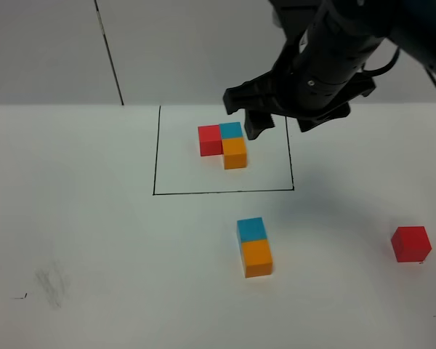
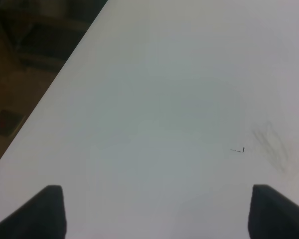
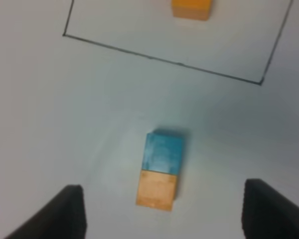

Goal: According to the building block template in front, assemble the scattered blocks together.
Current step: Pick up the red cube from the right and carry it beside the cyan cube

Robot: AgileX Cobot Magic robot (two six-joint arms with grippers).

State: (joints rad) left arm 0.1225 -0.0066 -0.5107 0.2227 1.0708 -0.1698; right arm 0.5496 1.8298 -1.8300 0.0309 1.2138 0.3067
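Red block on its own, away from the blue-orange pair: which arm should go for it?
Right. The red block sits far to the right, on that arm's side, and the right hand is open and empty.

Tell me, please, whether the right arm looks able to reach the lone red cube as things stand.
Probably yes. The red cube stands alone on the right side of the table, with nothing beside it. The right gripper is open, empty and raised above the table.

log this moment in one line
blue block and orange block: touching | red block: apart | right pincer: open, empty | left pincer: open, empty
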